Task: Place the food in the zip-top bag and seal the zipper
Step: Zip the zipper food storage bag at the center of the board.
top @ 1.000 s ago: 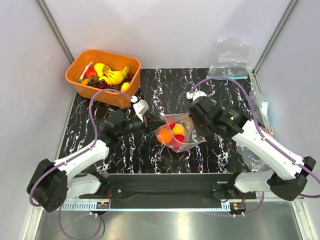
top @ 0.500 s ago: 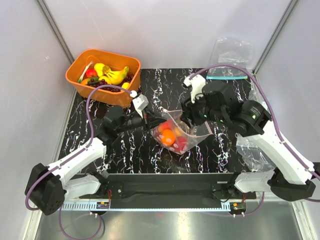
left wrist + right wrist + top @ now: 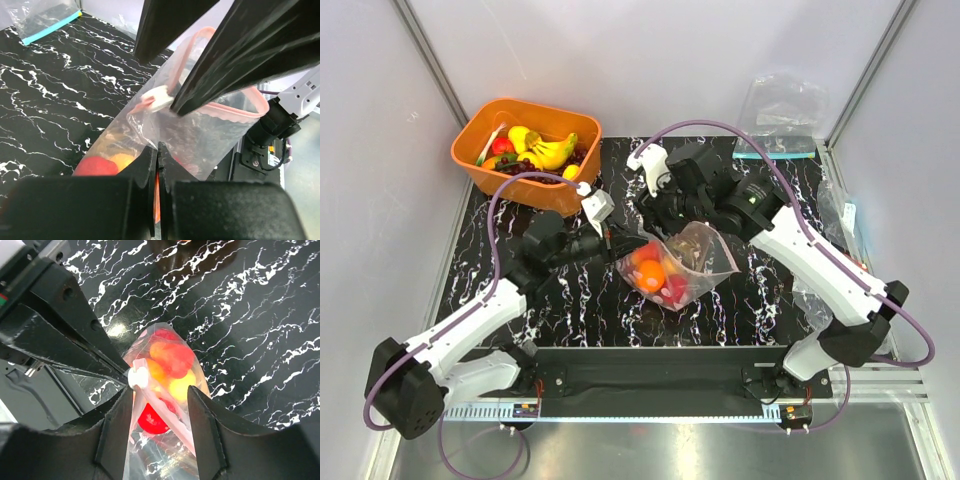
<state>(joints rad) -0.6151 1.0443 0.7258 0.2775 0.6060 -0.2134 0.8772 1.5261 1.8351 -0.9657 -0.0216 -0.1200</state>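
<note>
L gripper (image 3: 156,150) jaws pressed together, pinching edge of zip-top bag (image 3: 698,255). R gripper (image 3: 160,390) jaws spread, straddling pink zipper (image 3: 235,109) at bag mouth. Orange, red & yellow food (image 3: 653,275) sits inside bag, mid black table (image 3: 570,300).

I find no text, label, brand or number that I can read. That holds for all three of my views.
</note>
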